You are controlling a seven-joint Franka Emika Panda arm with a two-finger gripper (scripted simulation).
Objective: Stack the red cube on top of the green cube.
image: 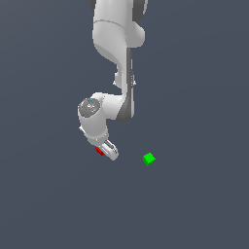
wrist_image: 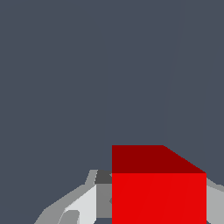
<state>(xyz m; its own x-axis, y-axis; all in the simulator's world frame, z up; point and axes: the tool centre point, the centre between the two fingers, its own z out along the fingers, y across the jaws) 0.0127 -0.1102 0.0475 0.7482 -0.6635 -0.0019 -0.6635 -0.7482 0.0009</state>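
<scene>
The red cube shows as a small red sliver at the tip of my white gripper, left of centre in the exterior view. The wrist view has the red cube large and close, with a grey-white finger against one side and the edge of the other finger against the opposite side. The gripper looks shut on it. The green cube lies alone on the dark floor, to the exterior view's right of the gripper, a few cube widths away. It is out of the wrist view.
The white arm comes down from the top of the exterior view and bends above the gripper. A plain dark grey floor surrounds both cubes.
</scene>
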